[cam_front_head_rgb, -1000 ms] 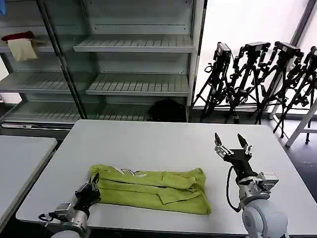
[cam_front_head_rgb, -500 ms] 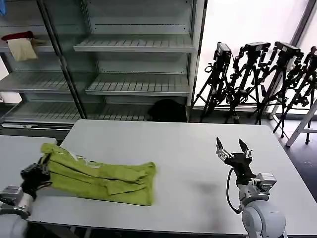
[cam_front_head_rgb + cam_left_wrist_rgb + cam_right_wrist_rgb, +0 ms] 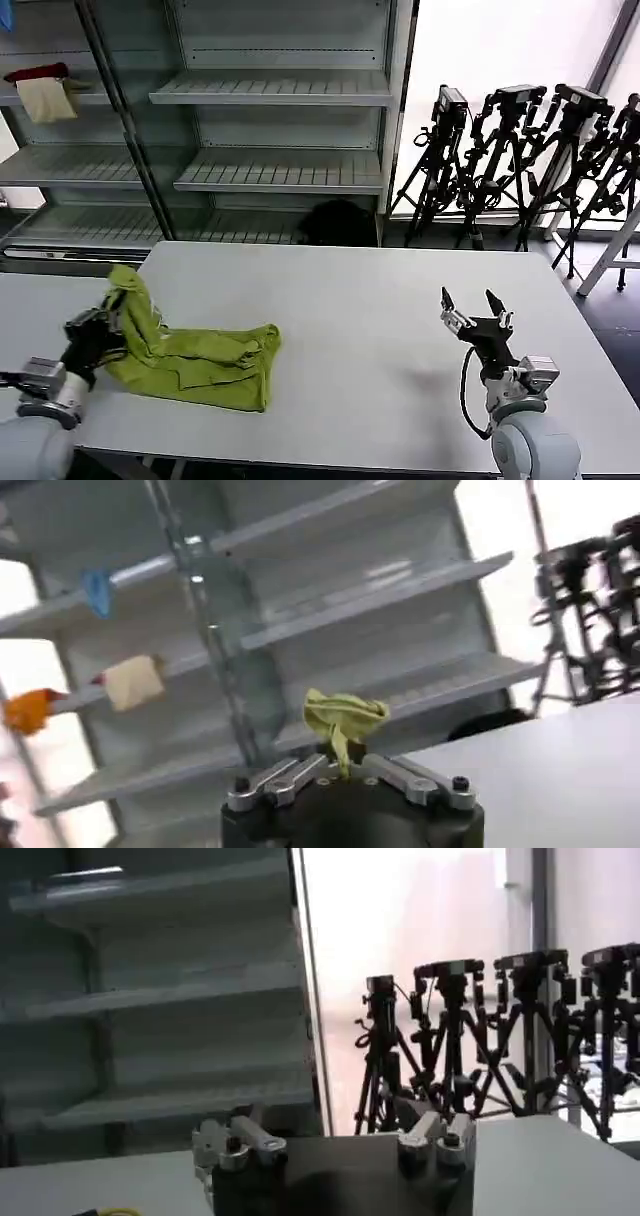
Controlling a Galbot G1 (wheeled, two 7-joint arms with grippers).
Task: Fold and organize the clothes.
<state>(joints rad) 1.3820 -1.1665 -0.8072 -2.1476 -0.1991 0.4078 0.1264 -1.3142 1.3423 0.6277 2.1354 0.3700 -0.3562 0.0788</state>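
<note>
The lime yellow-green T-shirt (image 3: 200, 360) lies bunched on the left part of the white table (image 3: 370, 300), folded lengthwise. Its left end is raised in a peak near the table's left edge. My left gripper (image 3: 100, 335) is shut on that raised end. In the left wrist view a crumpled tuft of the shirt (image 3: 345, 715) sticks up from between the closed jaws of the left gripper (image 3: 340, 765). My right gripper (image 3: 472, 303) hovers over the right side of the table, open and holding nothing, far from the shirt. The right wrist view has the right gripper (image 3: 335, 1133) with its fingers spread wide.
A metal shelf unit (image 3: 270, 95) stands behind the table, with a red cloth (image 3: 35, 72) and a cream-beige cloth (image 3: 45, 100) on its upper left shelf. Several black tripods (image 3: 530, 150) stand at the back right. A second table (image 3: 30, 300) adjoins on the left.
My left gripper has pulled the T-shirt leftward across the table and lifted its end, so the shirt is now bunched near the left edge. The right gripper has sunk back slightly.
</note>
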